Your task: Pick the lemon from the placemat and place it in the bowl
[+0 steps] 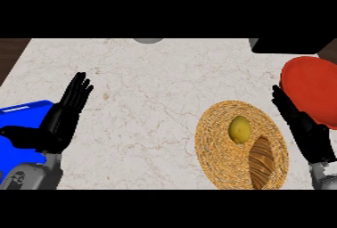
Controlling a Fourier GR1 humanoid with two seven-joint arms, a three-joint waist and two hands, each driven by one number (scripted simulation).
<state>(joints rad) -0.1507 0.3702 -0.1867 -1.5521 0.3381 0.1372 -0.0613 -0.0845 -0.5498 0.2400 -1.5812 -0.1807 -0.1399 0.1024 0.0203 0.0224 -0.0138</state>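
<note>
A yellow-green lemon [240, 129] lies on a round woven straw placemat [214, 142] at the lower right. A brown bread-like loaf [262, 161] lies on the mat just below the lemon. The red bowl [313, 87] stands at the right edge, beyond the mat. My right hand [302, 129] is open, fingers straight, edge-on between the mat and the bowl, to the right of the lemon and apart from it. My left hand [60, 118] is open with fingers up at the left side, resting, holding nothing.
A blue container [20, 116] sits at the left edge behind my left hand. A black object [289, 45] occupies the far right corner, and a grey round thing [148, 40] shows at the far edge. The counter top [151, 98] is pale marble.
</note>
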